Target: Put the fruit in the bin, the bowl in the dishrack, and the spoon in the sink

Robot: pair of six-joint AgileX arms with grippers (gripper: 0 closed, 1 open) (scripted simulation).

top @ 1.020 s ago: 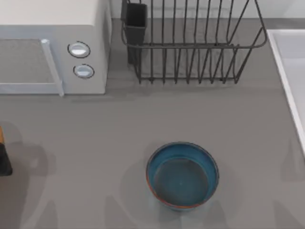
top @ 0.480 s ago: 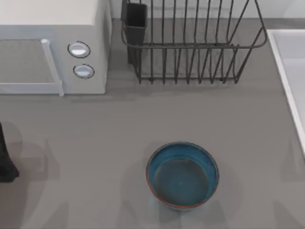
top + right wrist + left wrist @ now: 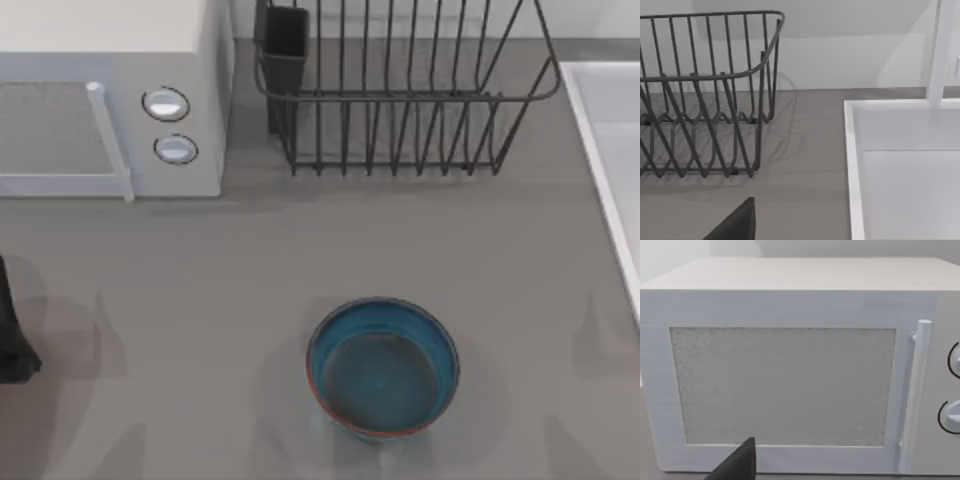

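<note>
Bowl (image 3: 382,367) sits unmoved, well short of the dishrack (image 3: 400,95); our left end effector (image 3: 12,335), grip unreadable, has retreated.

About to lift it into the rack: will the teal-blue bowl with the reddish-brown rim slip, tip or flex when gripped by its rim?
The glossy teal-blue bowl looks rigid, so it probably won't flex. Its shiny glaze suggests a pincer could slip on the thin rim. It sits upright, deep and round on the grey table, so an off-centre lift may tilt it.
</note>
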